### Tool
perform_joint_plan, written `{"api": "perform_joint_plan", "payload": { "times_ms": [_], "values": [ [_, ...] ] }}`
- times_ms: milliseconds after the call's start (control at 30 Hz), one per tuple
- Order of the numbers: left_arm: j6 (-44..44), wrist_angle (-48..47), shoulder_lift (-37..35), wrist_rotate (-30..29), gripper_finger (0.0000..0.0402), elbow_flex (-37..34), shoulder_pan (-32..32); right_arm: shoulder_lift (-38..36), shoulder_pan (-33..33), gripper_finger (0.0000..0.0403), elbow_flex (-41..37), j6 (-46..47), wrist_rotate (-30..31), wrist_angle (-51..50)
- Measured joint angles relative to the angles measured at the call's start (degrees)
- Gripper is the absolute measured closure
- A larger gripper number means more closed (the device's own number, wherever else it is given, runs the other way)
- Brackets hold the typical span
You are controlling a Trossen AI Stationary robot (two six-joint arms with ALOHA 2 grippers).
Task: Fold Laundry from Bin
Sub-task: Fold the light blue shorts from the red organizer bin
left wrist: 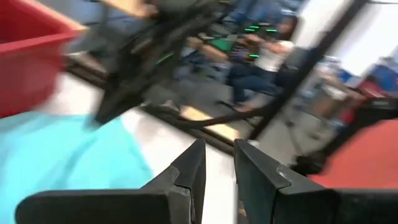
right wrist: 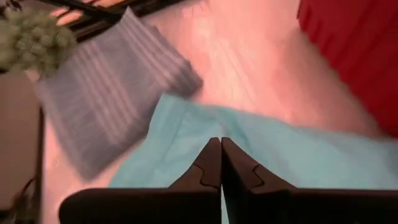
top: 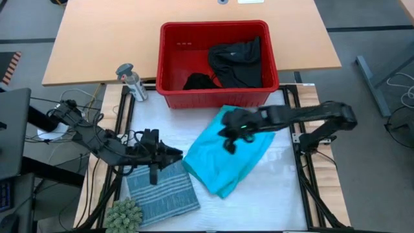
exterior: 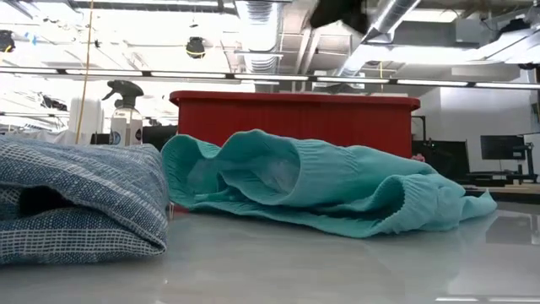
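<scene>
Grey spray bottle (top: 131,81) left of red bin (top: 217,97); green plant (top: 123,215) beside striped garment (top: 162,192).

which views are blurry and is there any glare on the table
Left wrist view: heavily motion-smeared, the red bin and the room behind streaked. Right wrist view: softer blur with a pinkish wash over the striped cloth. Low view: sharp, ceiling lights mirrored on the glossy table. High view: clear, pale sheen on the table beside the turquoise garment.

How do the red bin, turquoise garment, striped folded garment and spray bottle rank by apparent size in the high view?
1. red bin
2. turquoise garment
3. striped folded garment
4. spray bottle
</scene>
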Motion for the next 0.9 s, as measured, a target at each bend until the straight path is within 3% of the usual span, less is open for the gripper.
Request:
{"api": "perform_joint_plan", "payload": {
  "times_ms": [133,267,400,533,600,733,900],
  "values": [
    [-2.6,0.6,2.8,-2.3,0.0331,-3.1,0.8,-4.9,6.5,0.0368,-1.3,-1.7,-1.1,-9.8],
    [-3.5,1.9,11.4,4.0,0.0331,-4.6,1.0,-6.9,17.8,0.0353,-4.9,-1.6,-1.9,-15.3],
    [-0.2,10.4,21.8,7.3,0.0331,-4.6,1.0,-10.0,28.4,0.0341,-6.3,6.5,-1.5,-17.1],
    [8.7,17.8,30.4,10.0,0.0331,-3.9,1.4,-11.8,37.9,0.0334,-6.6,18.1,4.2,-17.3],
    [17.4,17.9,32.8,15.6,0.0331,-1.8,1.4,-12.3,42.4,0.0331,-6.6,22.1,8.3,-17.5],
    [30.3,9.2,34.4,25.1,0.0323,3.5,1.3,-12.4,49.8,0.0323,-6.6,30.5,13.5,-20.9],
    [39.6,-0.9,34.5,25.7,0.0282,7.1,2.3,-11.4,56.2,0.0314,-6.6,40.1,17.9,-23.6]
  ]
}}
